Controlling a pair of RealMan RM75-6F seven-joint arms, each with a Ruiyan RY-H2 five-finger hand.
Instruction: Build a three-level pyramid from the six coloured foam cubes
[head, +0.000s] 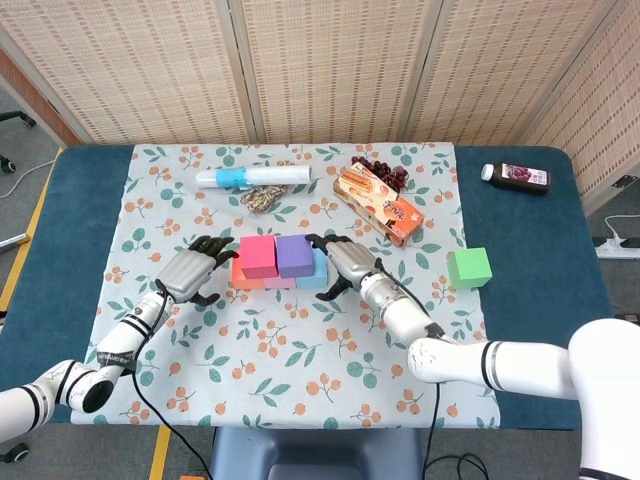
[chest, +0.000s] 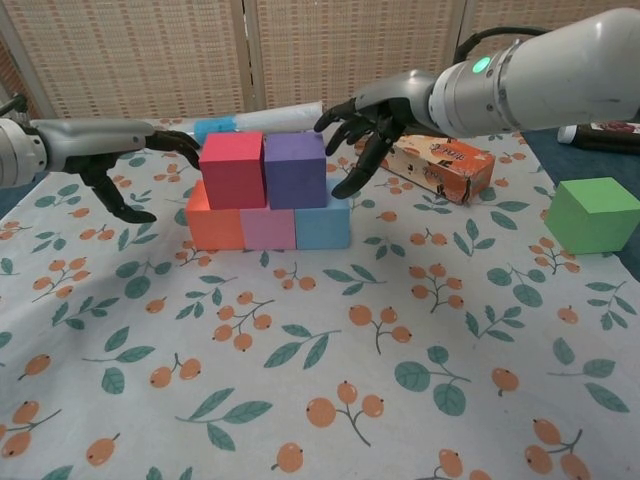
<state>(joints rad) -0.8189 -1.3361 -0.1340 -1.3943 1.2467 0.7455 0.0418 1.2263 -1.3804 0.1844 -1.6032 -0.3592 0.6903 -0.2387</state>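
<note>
The left hand (head: 190, 274) hovers just left of the cube stack, fingers spread and curved toward it, grasping nothing; in the chest view its dark fingertips (chest: 185, 143) reach close to the upper left edge of the pink-red cube (chest: 232, 169), though whether they touch it cannot be told. The right hand (head: 344, 264) mirrors it on the stack's right side, also released, with its fingers (chest: 352, 113) fanned just beside the purple cube (chest: 295, 168) and a gap showing between them and the foam. Between the two hands stands the unfinished pyramid, near the middle of the flowered tablecloth (chest: 330, 380): a bottom row of an orange cube (chest: 212, 224), a lilac cube (chest: 268, 227) and a light blue cube (chest: 324, 222) set touching side by side, with the pink-red and purple cubes resting on them, pressed together as the second level. The top level has no cube. The green cube (head: 469, 267) sits well apart, on the cloth's right edge, partly over the blue table (head: 540, 270). Behind the right hand lies an orange snack box (head: 379, 204), angled toward the cloth's far right corner, with a cluster of dark red grapes (head: 382, 172) just beyond it. Along the far edge of the cloth lie a white tube with a blue band (head: 253, 177) and a small brownish heap (head: 262, 198) just in front of it. A dark bottle (head: 517, 176) lies on its side near the table's far right corner.
</note>
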